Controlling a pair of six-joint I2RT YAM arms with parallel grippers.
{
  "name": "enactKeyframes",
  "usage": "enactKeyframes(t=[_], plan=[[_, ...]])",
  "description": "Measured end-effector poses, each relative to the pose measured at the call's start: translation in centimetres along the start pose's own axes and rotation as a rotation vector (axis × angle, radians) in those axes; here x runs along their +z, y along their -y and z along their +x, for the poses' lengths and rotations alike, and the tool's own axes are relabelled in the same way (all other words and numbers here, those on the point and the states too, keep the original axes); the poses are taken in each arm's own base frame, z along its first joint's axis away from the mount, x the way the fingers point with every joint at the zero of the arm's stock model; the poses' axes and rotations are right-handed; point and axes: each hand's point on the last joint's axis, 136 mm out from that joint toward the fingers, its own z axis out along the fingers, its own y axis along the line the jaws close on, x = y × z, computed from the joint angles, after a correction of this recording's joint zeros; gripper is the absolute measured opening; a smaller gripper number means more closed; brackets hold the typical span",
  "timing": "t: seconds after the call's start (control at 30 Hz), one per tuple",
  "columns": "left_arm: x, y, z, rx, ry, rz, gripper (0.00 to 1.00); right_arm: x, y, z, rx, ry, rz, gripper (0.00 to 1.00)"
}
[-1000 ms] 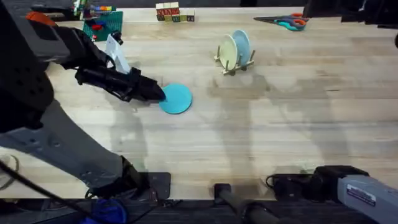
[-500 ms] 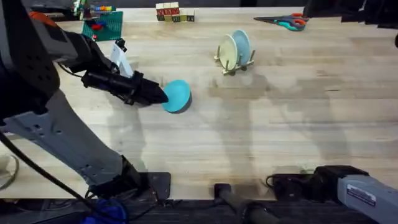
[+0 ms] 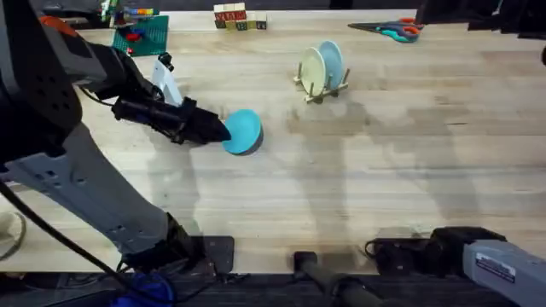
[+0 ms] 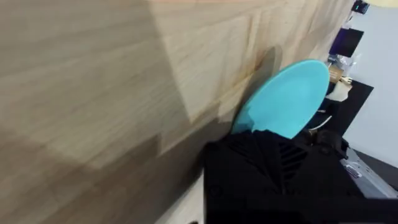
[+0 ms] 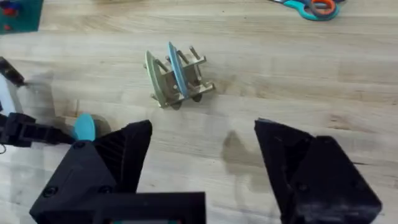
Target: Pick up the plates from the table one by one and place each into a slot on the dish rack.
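Pale plank bench spreads under me; my left hand pinches the cyan plate, tilted just off the wood, well apart from the dish rack. My right hand hangs spread.

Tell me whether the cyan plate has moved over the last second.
Yes. The cyan plate, shut in the left gripper, lay flat on the table a second ago; now it is tilted up on edge, roughly the same way off the rack.
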Motion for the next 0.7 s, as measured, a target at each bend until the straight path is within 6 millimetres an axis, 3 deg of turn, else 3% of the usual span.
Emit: enactKeyframes(t=[0.2, 0.43, 0.7], plan=[[0.0, 0.0, 0.0, 0.0, 0.0, 0.0, 0.043, 0.0, -0.5, 0.1, 0.042, -0.006, -0.029, 0.993], [0.0, 0.0, 0.0, 0.0, 0.0, 0.0, 0.043, 0.0, -3.2, 0.6, 0.055, -0.033, -0.135, 0.994], [0.0, 0.0, 0.0, 0.0, 0.0, 0.0, 0.043, 0.0, -4.8, 3.5, 0.288, -0.168, -0.139, 0.994]])
